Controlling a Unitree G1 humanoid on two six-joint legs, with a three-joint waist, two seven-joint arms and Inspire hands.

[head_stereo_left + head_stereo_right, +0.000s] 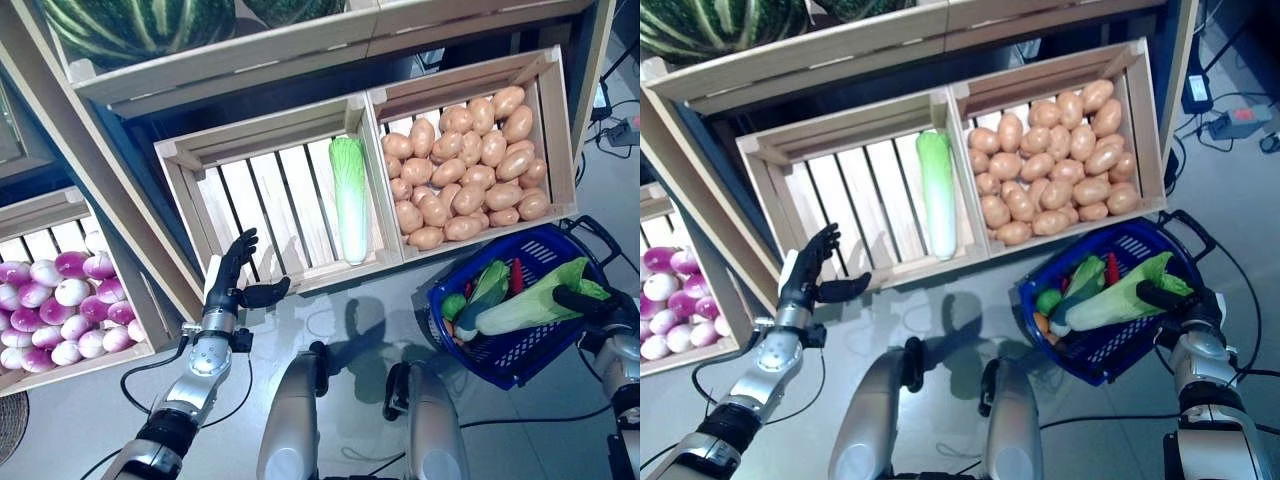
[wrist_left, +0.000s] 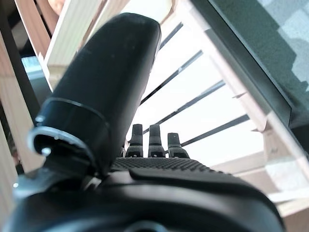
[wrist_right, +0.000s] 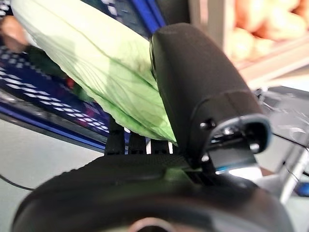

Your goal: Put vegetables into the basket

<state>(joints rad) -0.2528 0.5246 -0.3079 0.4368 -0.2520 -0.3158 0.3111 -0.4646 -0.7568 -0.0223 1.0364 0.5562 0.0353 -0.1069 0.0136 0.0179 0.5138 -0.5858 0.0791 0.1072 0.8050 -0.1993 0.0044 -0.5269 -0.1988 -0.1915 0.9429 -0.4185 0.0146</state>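
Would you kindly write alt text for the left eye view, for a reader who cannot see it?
The right hand grips a napa cabbage lying across a blue basket of vegetables. The open left hand reaches toward a wooden crate holding another napa cabbage, beside a crate of potatoes.

cabbage [image 1: 349, 199] in crate [image 1: 200, 160], basket [image 1: 520, 350] right, potatoes [image 1: 465, 165] behind

Top shelf: striped watermelons [image 1: 135, 25]. Below, two slatted wooden crates side by side; right crate [image 1: 556, 120] is heaped with potatoes [image 1: 465, 165]. Lower left, another crate [image 1: 60, 210] holds purple-and-white turnips [image 1: 55, 305]. Grey floor [image 1: 340, 320]; power strip [image 1: 625, 130] with cables at the far right.
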